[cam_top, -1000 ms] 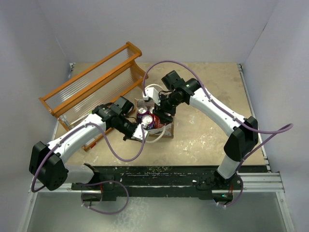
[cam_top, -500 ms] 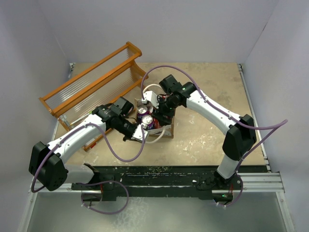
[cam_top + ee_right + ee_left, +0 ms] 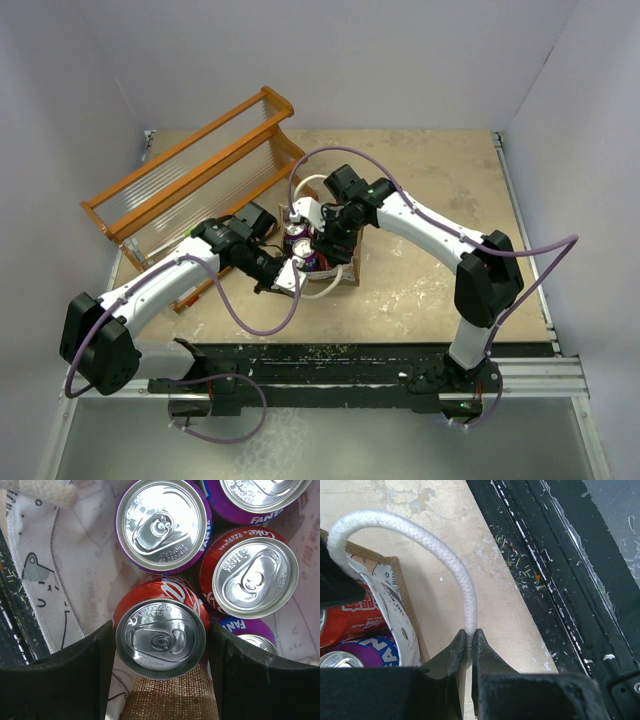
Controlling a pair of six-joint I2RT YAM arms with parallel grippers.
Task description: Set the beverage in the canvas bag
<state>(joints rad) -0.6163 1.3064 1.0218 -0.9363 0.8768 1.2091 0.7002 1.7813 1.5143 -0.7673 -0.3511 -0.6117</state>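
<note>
The canvas bag (image 3: 338, 277) stands open in the middle of the table, tan weave with a pale printed lining (image 3: 65, 560). Several cans stand inside it: a purple Fanta (image 3: 161, 525), a red Coke (image 3: 255, 577) and others. My right gripper (image 3: 160, 642) is shut on a red Coke can (image 3: 160, 637), held upright over the bag's right rim, against the other cans. My left gripper (image 3: 469, 642) is shut on the bag's white rope handle (image 3: 445, 550) and holds it out to the side. In the top view both grippers meet at the bag, left (image 3: 288, 276), right (image 3: 322, 243).
An orange wooden rack with clear slats (image 3: 190, 185) lies at the back left, close to the left arm. The black front rail of the table (image 3: 570, 580) runs just in front of the bag. White walls enclose the table.
My right arm has come down over the bag with the can. My left arm and the bag have not moved.
</note>
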